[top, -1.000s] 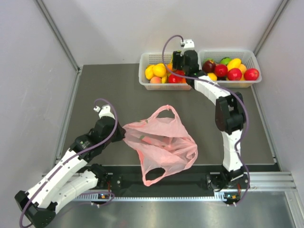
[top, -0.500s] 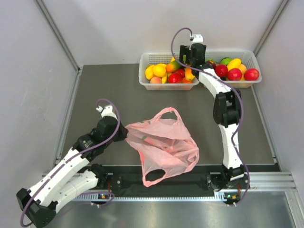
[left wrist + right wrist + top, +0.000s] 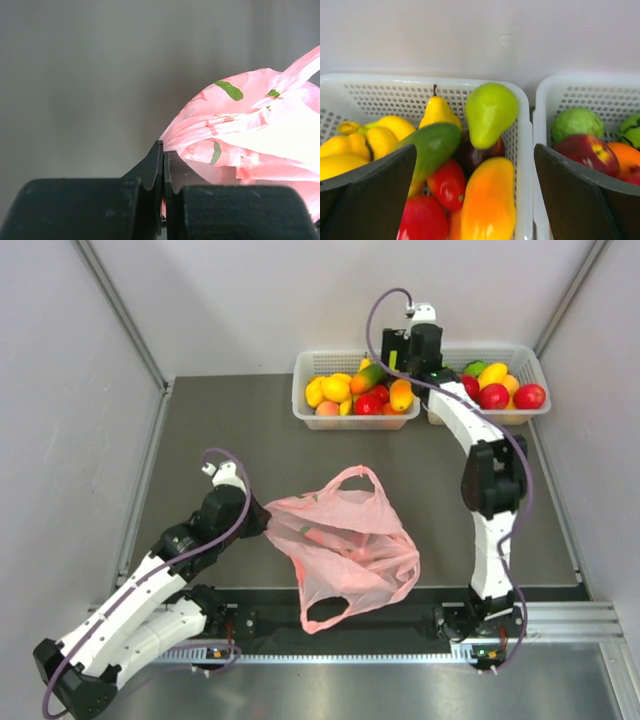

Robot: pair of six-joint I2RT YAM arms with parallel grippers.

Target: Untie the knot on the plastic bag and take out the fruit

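Note:
The pink plastic bag [image 3: 345, 545] lies crumpled in the middle of the table. Its two handle loops [image 3: 352, 478] lie apart, one at the far side and one at the near side, and I see no knot. My left gripper [image 3: 262, 523] is shut on the bag's left edge; in the left wrist view [image 3: 164, 150] pink film [image 3: 250, 130] is pinched between the closed fingers. My right gripper [image 3: 412, 368] is open and empty above the gap between the two baskets. In the right wrist view [image 3: 475, 200] an orange-yellow fruit [image 3: 487, 205] lies in the basket below it. Any fruit inside the bag is unclear.
Two white baskets stand side by side at the back wall, the left one [image 3: 305, 412] and the right one [image 3: 540, 380], both filled with several fruits. A green pear [image 3: 491, 112] and a green avocado-like fruit [image 3: 432, 145] lie on top of the left pile.
My right gripper has moved right and back from over the left basket, uncovering an orange-yellow fruit at that basket's right end. My left gripper still holds the bag's edge.

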